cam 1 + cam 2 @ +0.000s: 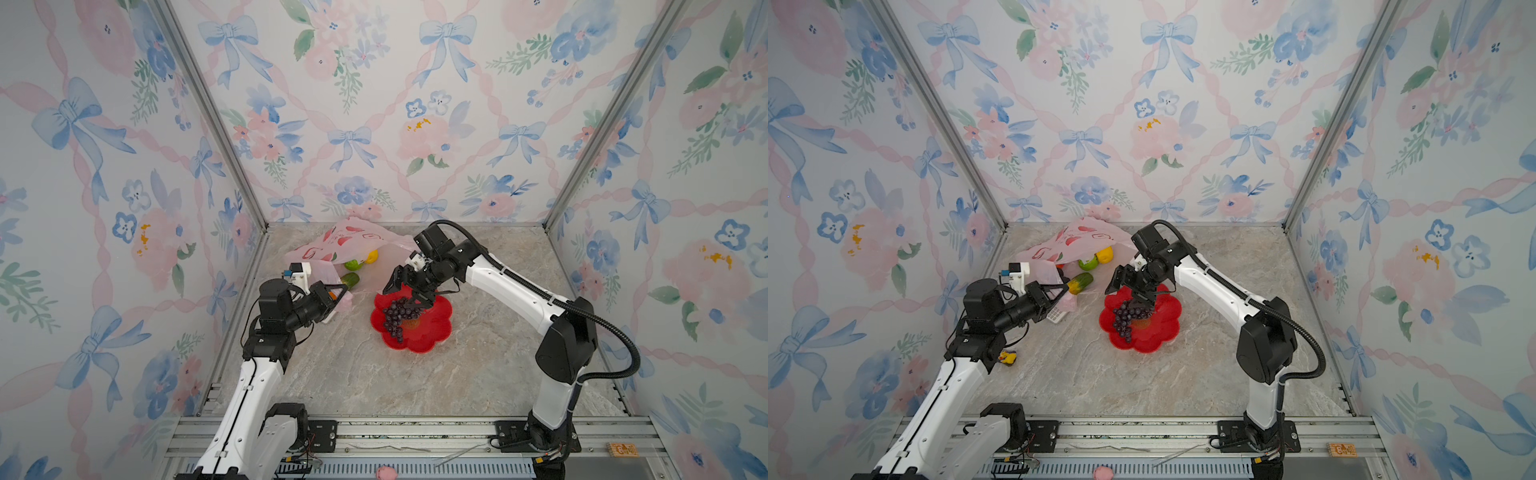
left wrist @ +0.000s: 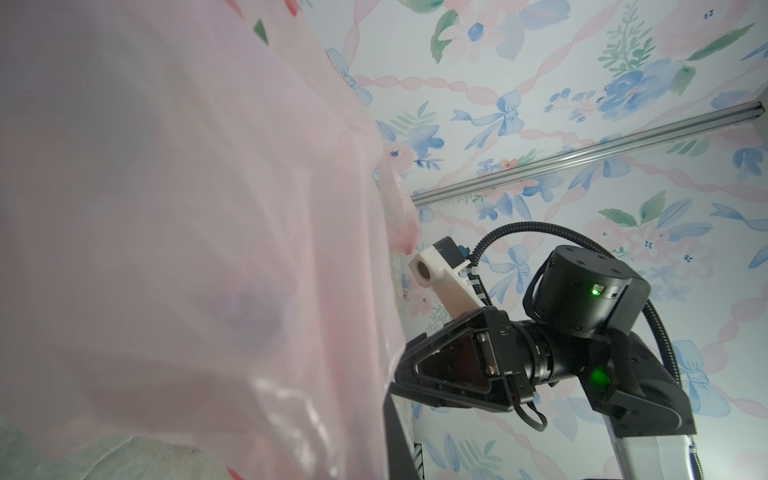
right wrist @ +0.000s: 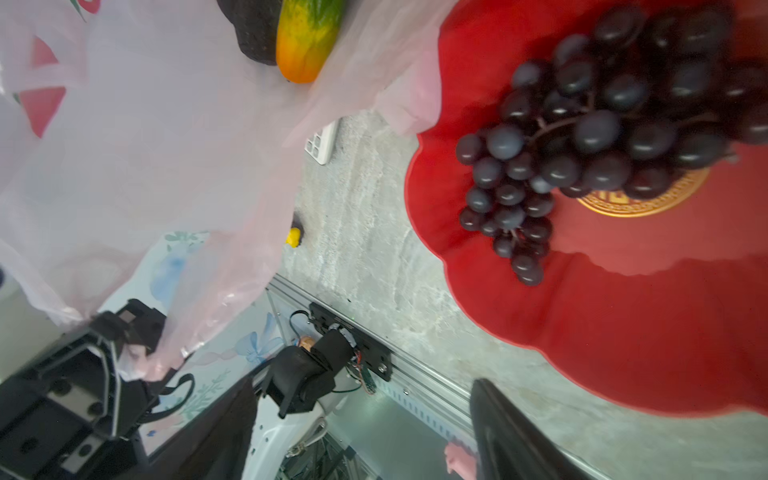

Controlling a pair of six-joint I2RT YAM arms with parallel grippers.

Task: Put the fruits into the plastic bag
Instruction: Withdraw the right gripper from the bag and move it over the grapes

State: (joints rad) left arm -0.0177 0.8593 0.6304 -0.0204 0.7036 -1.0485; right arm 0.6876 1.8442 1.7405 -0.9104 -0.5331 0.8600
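The pink plastic bag (image 1: 353,241) lies at the back left with its mouth facing the plate. My left gripper (image 1: 343,291) is shut on the bag's near edge and holds it up; the film (image 2: 187,208) fills the left wrist view. At the mouth lie a yellow fruit (image 1: 372,256), a green round fruit (image 1: 352,264), a cucumber-like piece (image 1: 350,279) and a blackish oval (image 3: 253,29). A dark grape bunch (image 1: 397,313) rests on the red plate (image 1: 432,328). My right gripper (image 1: 409,293) hangs open just over the bunch's far end, holding nothing.
A small white ridged piece (image 1: 1057,314) lies under the bag's edge. A little yellow toy (image 1: 1008,357) sits by the left arm. The metal rail (image 1: 415,432) crosses the front, with a pink object (image 1: 385,472) below it. Papered walls close in three sides.
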